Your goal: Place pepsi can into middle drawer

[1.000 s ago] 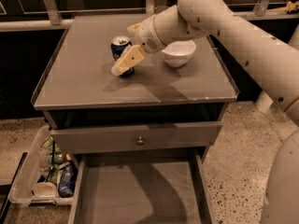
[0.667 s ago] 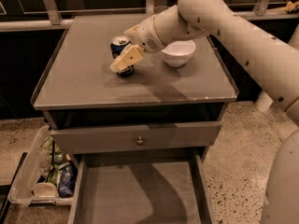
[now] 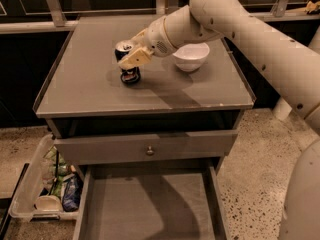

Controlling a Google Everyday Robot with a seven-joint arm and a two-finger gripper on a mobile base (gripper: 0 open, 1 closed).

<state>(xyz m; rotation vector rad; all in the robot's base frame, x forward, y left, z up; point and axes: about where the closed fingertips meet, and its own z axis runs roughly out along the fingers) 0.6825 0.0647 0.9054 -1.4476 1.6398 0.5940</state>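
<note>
The pepsi can [image 3: 129,73] stands upright on the grey cabinet top [image 3: 90,84], left of the white bowl [image 3: 191,57]. It is dark blue with a silver top. My gripper [image 3: 131,57] reaches in from the right and sits at the can's upper half, covering part of its front. The can still rests on the top. The middle drawer [image 3: 150,204] is pulled out at the bottom front of the cabinet and shows a bare grey floor with low side walls.
A drawer with a grey front panel and a small round knob [image 3: 149,150] juts out slightly above the open drawer. A clear plastic bin of clutter [image 3: 47,191] stands on the floor at the left. My white arm [image 3: 250,39] spans the right side.
My gripper has moved left and a little up, from beside the can's lower right to over the can's front. The can has shifted slightly left.
</note>
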